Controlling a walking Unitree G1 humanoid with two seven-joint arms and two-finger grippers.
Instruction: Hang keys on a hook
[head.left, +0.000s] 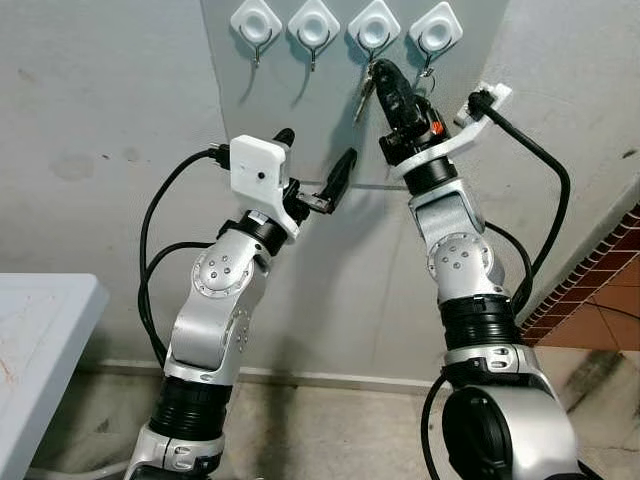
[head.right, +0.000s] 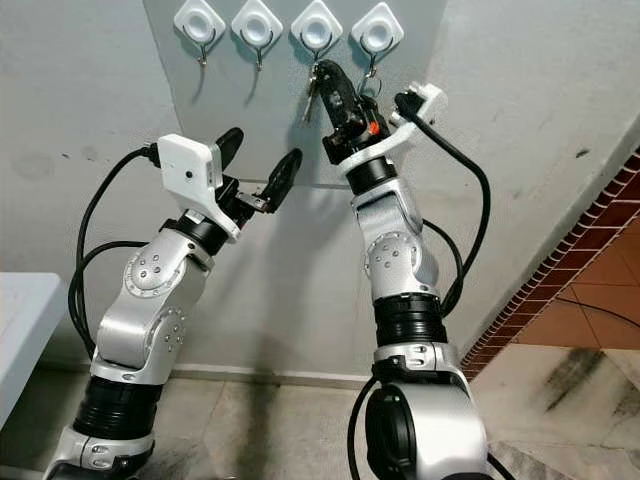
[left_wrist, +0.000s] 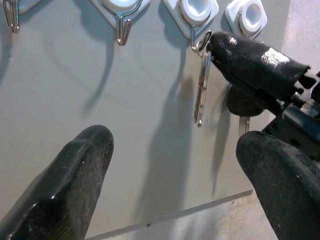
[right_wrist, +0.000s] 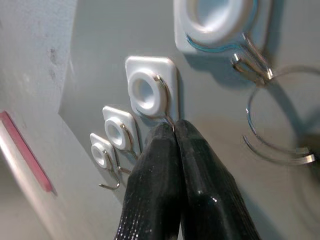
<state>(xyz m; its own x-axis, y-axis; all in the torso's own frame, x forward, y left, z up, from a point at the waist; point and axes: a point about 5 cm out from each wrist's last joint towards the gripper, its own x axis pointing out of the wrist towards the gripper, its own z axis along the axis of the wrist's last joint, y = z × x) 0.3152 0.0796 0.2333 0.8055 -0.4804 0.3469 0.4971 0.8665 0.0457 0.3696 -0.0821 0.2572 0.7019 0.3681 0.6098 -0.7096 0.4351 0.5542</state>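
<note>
We face a pale grey concrete wall (head.left: 110, 120) carrying a smooth grey panel (head.left: 300, 130), with a speckled floor below, red brick tiling (head.left: 600, 290) at the right and the corner of a white desk (head.left: 40, 330) at the left. On the panel sit four white diamond-shaped hooks with wire prongs (head.left: 316, 25). Our right gripper (head.left: 385, 82) is raised to the third hook (head.left: 375, 28), jaws pressed together at its prong; the bunch of silver keys (left_wrist: 201, 90) dangles just there, seemingly caught on the hook, so we judge only release and withdrawal remain. Our left gripper (head.left: 318, 172) hovers lower, jaws wide, empty
</note>
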